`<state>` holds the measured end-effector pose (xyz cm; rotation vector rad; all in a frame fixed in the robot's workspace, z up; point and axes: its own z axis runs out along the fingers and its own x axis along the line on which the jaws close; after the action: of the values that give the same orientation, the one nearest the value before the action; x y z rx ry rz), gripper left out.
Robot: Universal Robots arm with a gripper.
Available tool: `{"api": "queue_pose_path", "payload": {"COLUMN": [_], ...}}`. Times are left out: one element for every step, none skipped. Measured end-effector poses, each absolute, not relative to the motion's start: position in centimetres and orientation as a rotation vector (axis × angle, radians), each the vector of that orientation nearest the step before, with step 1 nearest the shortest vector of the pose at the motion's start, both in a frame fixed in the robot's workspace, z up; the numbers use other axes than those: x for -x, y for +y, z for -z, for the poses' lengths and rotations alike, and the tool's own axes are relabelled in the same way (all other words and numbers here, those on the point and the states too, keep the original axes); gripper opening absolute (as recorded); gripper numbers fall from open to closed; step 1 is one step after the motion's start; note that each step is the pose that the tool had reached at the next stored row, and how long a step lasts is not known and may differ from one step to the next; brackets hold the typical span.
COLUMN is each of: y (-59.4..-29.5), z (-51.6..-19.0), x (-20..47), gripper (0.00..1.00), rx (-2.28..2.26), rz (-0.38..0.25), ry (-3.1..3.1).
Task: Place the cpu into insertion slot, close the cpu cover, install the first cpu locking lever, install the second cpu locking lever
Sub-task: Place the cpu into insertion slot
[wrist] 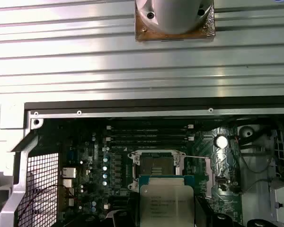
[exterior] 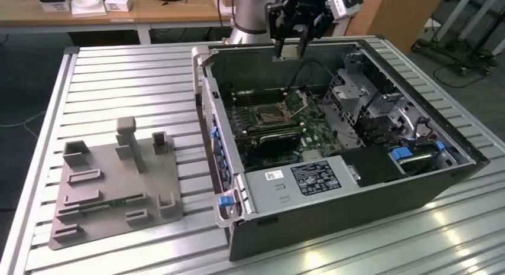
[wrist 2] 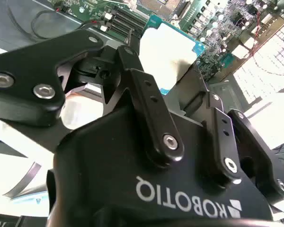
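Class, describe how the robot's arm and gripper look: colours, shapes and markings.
The arm is a pale grey tube with a blue joint cap. The gripper is matt black; in the second wrist view its jointed fingers carry silver screws and its body white lettering.

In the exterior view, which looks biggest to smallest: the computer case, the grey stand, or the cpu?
Largest: computer case.
Then the grey stand.
Smallest: the cpu, held in the gripper.

Silver cpu (wrist: 166,204) held above open insertion slot (wrist: 156,166).
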<state>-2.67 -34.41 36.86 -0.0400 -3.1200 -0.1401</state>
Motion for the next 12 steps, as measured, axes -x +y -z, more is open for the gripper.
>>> {"api": "queue_pose_path", "payload": {"y": [-34.41,-34.41,-34.41,-34.42,-34.41,-34.41,-34.41,-34.42,-34.41,-34.41,-34.41,-34.41], "z": [-36.86,-36.86,-36.86,-36.86,-36.86,-36.86,-36.86,-36.86,-36.86,-36.86,-36.86,-36.86], "x": [2.67,2.67,2.67,2.67,2.67,2.67,2.67,2.67,2.67,2.67,2.67,2.67], "gripper": [0.54,0.54,0.54,0.54,0.54,0.54,0.54,0.54,0.54,0.54,0.54,0.54], "rx": [0.04,0.04,0.04,0.04,0.04,0.04,0.04,0.04,0.04,0.04,0.04,0.04], "rz": [0.14,0.14,0.14,0.14,0.14,0.14,0.14,0.14,0.14,0.14,0.14,0.14], "ry": [-3.12,-3.12,-3.12,-3.12,-3.12,-3.12,-3.12,-3.12,-3.12,-3.12,-3.12,-3.12]}}
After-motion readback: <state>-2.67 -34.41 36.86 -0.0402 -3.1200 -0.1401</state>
